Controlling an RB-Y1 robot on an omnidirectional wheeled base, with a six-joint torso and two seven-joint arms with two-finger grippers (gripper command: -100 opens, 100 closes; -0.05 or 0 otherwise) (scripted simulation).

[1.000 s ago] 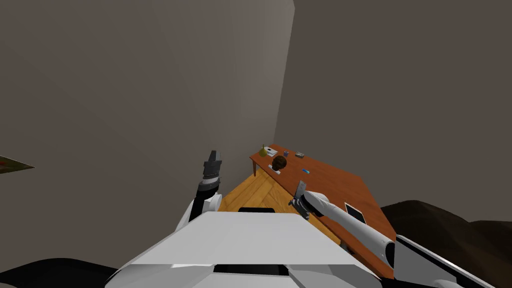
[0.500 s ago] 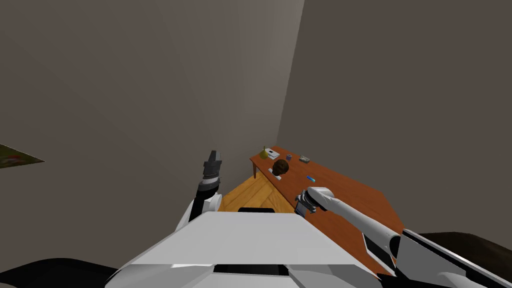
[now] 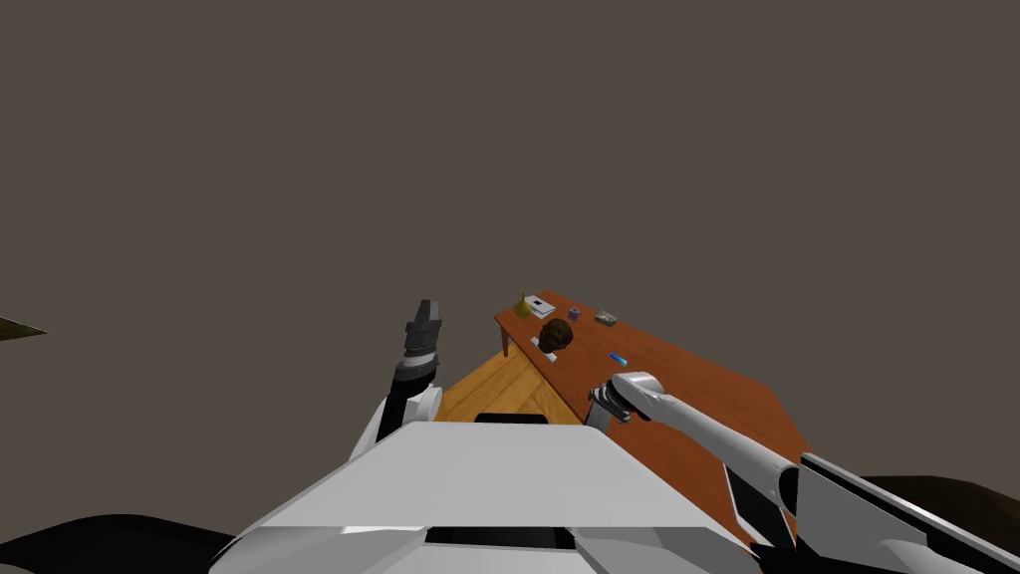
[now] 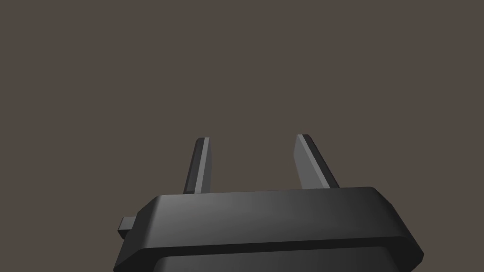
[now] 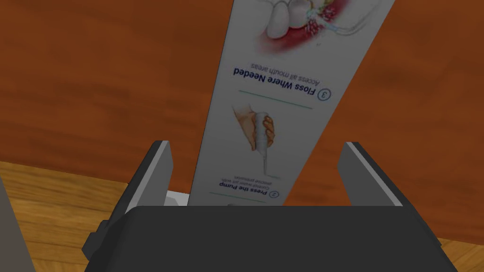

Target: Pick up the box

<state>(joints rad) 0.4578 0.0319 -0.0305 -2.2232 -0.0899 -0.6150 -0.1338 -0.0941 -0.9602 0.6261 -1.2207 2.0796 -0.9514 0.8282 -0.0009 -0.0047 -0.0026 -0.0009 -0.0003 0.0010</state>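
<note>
Box, long and white with printed flossing steps, stands upright on the red-brown surface near its edge, reaching out from between the fingers of the right hand. That hand is open, and both fingers stand clear of the box's sides. A second ago it was above the surface's edge with its fingers already down. My head has turned too, and the wall corner is gone. The left hand is held up, fingers apart on nothing.
</note>
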